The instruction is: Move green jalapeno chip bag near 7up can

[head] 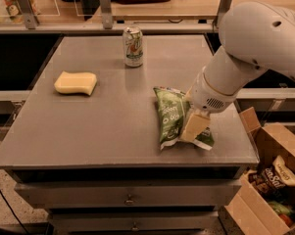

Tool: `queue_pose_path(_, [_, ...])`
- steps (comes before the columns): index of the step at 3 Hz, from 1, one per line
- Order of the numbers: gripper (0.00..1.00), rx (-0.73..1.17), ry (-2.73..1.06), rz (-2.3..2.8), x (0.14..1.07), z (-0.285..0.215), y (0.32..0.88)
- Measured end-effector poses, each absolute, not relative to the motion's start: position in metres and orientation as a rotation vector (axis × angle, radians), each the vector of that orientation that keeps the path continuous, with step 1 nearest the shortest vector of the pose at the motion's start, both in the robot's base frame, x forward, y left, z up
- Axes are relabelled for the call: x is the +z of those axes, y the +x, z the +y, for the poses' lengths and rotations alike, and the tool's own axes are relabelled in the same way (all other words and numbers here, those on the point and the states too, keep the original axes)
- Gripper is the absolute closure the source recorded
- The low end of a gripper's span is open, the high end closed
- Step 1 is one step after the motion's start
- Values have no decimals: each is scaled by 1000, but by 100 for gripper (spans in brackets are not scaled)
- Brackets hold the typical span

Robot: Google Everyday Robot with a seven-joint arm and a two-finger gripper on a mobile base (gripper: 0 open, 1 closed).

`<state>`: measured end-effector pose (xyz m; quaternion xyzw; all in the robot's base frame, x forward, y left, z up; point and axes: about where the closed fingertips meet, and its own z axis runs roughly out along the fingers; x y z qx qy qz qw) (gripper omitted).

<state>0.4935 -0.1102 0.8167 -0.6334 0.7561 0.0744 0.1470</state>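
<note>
Far left on the grey table (93, 131): a pale yellow sponge (75, 82), lying flat, well apart from everything else.

Further right, toward the rear middle of the tabletop: the 7up can (133, 46), upright, silver-white with green and red markings, touching nothing.

Right of centre and nearer the front edge: the green jalapeno chip bag (169, 115), long side running front to back, white lettering facing up, crinkled lower end close to the table's front rim. Well apart from the can, with bare tabletop between the two.

On the bag's right half: the gripper (192, 129), pale and blocky, reaching down and forward from a thick white arm (245, 58) that comes in from the upper right. Covers part of the bag's right edge and appears to touch the foil. Partly closed, and still closing on the bag.

Beyond the table's right side, lower down: an open cardboard box (264, 141) on the floor, holding a dark brown snack bag (270, 177) with white lettering.
</note>
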Motion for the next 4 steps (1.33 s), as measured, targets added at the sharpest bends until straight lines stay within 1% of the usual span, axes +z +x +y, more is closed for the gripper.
queue_pose_path(1, [87,214,-1822,2176,822,-110,494])
queue_pose_path(2, [100,214,-1822,2176,823,-110,494])
queue_pose_path(3, [100,155,-1758,2205,848,-124,513])
queue_pose_path(4, [100,74,-1683,2239,880,-139,544])
